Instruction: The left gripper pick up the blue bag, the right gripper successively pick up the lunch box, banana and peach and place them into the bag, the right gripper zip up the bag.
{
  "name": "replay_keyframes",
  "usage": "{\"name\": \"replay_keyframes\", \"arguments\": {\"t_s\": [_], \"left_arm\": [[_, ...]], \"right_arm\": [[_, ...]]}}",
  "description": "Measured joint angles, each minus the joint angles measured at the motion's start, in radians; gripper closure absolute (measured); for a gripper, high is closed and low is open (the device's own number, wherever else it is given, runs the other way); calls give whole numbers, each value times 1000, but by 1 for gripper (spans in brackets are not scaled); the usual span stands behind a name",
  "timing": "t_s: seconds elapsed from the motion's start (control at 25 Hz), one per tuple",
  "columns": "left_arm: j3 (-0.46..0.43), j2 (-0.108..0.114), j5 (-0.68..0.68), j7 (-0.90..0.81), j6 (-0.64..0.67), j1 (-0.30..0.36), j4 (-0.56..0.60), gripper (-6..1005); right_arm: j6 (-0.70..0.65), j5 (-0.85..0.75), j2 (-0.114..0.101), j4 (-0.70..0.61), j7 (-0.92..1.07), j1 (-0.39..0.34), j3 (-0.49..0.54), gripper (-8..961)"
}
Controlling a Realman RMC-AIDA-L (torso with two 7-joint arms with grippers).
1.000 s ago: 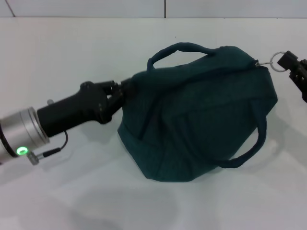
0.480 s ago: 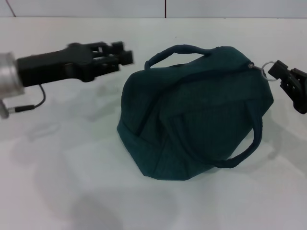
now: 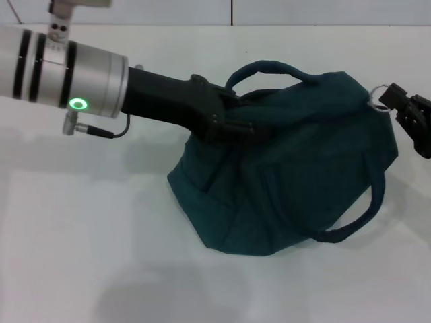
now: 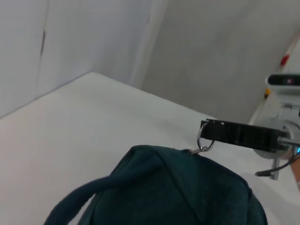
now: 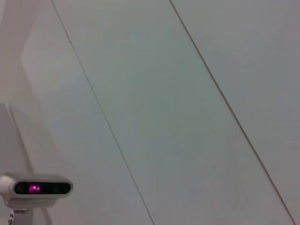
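The blue bag point(image 3: 289, 175) lies on its side on the white table point(image 3: 101, 256), handles looping at its top and lower right. My left gripper point(image 3: 244, 128), on the silver wrist with the green ring light point(image 3: 79, 103), reaches in from the upper left and rests against the bag's upper left side. My right gripper point(image 3: 397, 101) is at the right edge, shut on the silver ring pull point(image 3: 379, 91) of the zipper. The left wrist view shows the bag's top point(image 4: 178, 187), the ring pull point(image 4: 205, 140) and the right gripper point(image 4: 208, 131). The lunch box, banana and peach are out of view.
The table's far edge meets a grey wall point(image 3: 269, 10) behind the bag. The right wrist view shows only wall panels and a small white camera unit point(image 5: 35, 187).
My left arm, holding the bag's left side one second ago and then lifted away, has swung in from above onto the bag's upper left. The bag has shifted slightly right.
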Motion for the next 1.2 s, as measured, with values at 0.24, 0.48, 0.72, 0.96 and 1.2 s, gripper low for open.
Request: {"name": "replay_keyframes", "arguments": {"t_s": [0.24, 0.48, 0.72, 0.96, 1.2], "left_arm": [[44, 0, -20, 29, -23, 12, 22, 581], [45, -3, -29, 52, -38, 13, -8, 616], [39, -3, -38, 79, -39, 18, -48, 650], [35, 3, -70, 96, -33, 45, -49, 799], [21, 9, -122, 150, 11, 98, -44, 873]], "right_arm": [[-1, 15, -3, 0, 1, -5, 1, 942], [0, 17, -3, 0, 1, -2, 2, 942], [3, 27, -4, 0, 2, -3, 2, 941], [6, 28, -6, 0, 2, -6, 28, 941], [40, 28, -8, -1, 1, -10, 78, 941]]}}
